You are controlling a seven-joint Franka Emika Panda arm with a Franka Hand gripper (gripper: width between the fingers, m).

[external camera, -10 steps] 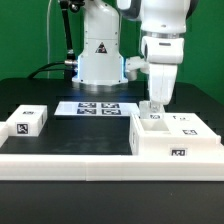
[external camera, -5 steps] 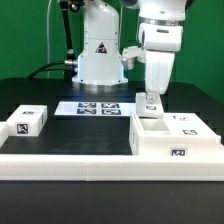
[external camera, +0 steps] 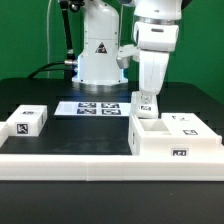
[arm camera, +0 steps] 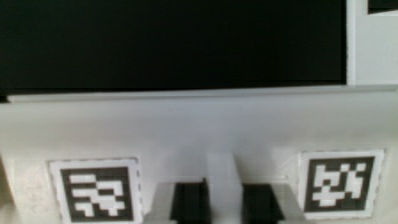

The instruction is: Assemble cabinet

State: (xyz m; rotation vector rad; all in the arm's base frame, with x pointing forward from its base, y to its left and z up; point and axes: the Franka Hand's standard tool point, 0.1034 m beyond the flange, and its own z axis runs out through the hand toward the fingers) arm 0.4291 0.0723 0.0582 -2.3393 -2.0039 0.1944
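Observation:
The large white cabinet box [external camera: 160,146] stands at the exterior view's right, with a tag on its front [external camera: 180,152] and a tagged panel [external camera: 184,122] on its top. My gripper [external camera: 146,97] is shut on a small white tagged panel [external camera: 145,104] and holds it upright just above the box's far-left corner. In the wrist view the two dark fingers [arm camera: 192,203] pinch a white edge, and a white panel face [arm camera: 196,125] with two tags fills the lower half of the view. A white tagged block [external camera: 27,120] lies at the exterior view's left.
The marker board [external camera: 97,108] lies flat in the middle, in front of the robot base [external camera: 100,55]. A long low white border rail [external camera: 70,160] runs along the table's front edge. The table top is black.
My gripper has moved toward the exterior view's left and slightly up, carrying the small panel with it, from over the box's open compartment to its left corner.

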